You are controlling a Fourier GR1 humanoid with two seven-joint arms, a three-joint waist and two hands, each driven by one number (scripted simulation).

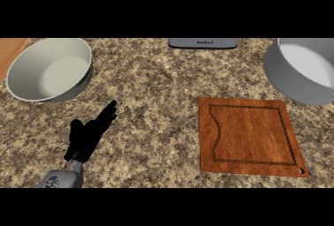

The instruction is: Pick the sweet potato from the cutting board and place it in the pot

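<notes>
The wooden cutting board [251, 136] lies on the right half of the counter with nothing on it. No sweet potato shows anywhere in the head view. A grey pot [301, 70] stands at the upper right, partly cut off by the edge; what I can see of its inside holds nothing. My left hand [88, 134] rests on the counter at the lower left, fingers straight and pointing up-right, open and holding nothing. My right hand is out of view.
A large white bowl [49, 69] sits at the upper left, just beyond my left hand's fingertips. A grey appliance [203, 43] pokes in at the top middle. A wooden surface [9, 50] shows at the far upper left. Speckled granite counter [157, 110] lies between hand and board.
</notes>
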